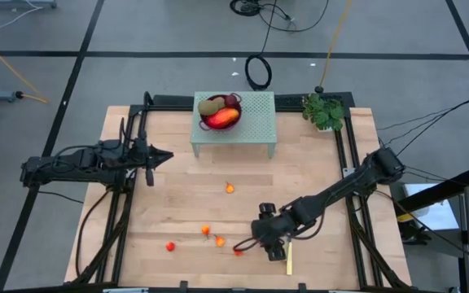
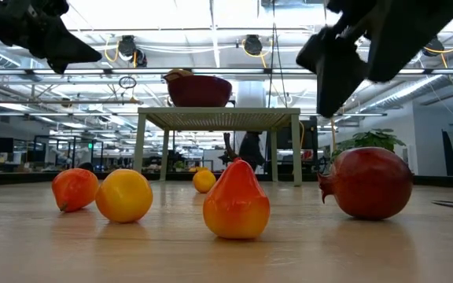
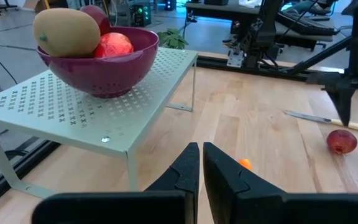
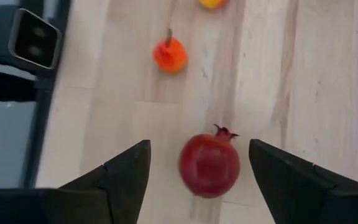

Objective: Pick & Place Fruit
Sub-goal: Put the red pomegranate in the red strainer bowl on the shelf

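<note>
Dark red and round, a pomegranate-like fruit lies on the pale wood counter near its front edge. We see it between the spread fingers of the right tool, which hovers above without touching it; in the high view the right tool covers it, so none of it shows there.

We find no readable brand, label or writing on any item.

Five small orange-red pieces lie loose near the same front edge: a pear-shaped one, a round orange-yellow one, two red-orange ones, and one farther back towards the middle. They are apart from each other, with bare wood between them. A yellow-handled knife lies just beside the right tool, close to the front edge.

At the back, a pale green perforated stand carries a purple bowl holding a brown oval fruit, a red-orange one and a dark red piece largely hidden behind them. A small plant sits at the back right corner.

The left tool waits over the left side, its fingers together, well clear of the stand and all loose fruit.
</note>
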Tool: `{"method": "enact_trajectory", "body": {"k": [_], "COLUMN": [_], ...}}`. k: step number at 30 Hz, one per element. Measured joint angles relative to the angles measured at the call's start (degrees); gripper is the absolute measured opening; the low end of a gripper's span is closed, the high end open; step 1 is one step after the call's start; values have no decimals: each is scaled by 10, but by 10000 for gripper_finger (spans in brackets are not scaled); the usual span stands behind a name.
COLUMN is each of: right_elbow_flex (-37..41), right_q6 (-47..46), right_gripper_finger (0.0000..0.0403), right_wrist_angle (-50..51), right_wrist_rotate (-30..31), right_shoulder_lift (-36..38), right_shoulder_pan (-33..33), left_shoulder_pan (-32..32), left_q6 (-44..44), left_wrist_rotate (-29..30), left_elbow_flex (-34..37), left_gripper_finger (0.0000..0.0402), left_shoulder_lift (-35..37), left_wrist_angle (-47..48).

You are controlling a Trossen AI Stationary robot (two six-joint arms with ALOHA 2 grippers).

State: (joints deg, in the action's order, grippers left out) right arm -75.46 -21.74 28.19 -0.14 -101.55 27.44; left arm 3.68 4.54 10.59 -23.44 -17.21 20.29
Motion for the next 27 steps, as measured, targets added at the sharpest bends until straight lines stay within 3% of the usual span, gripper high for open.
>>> {"method": "enact_trajectory", "body": {"k": [20,27], "right_elbow_flex": [0,-1], "right_q6": [3,6], "right_gripper_finger": [267,267], "right_wrist_angle": [7,-19], "right_wrist_rotate": [0,-16], "right_shoulder_lift": [-34,-79], "right_shoulder_pan": [-4,-4], "left_shoulder_pan": [0,0], "left_q6": [-13,-13], "left_wrist_rotate": [0,0], "left_elbow_flex": [0,0], "left_gripper_finger": [21,21], "left_shoulder_lift": [0,0], "left_wrist_angle": [14,14]}}
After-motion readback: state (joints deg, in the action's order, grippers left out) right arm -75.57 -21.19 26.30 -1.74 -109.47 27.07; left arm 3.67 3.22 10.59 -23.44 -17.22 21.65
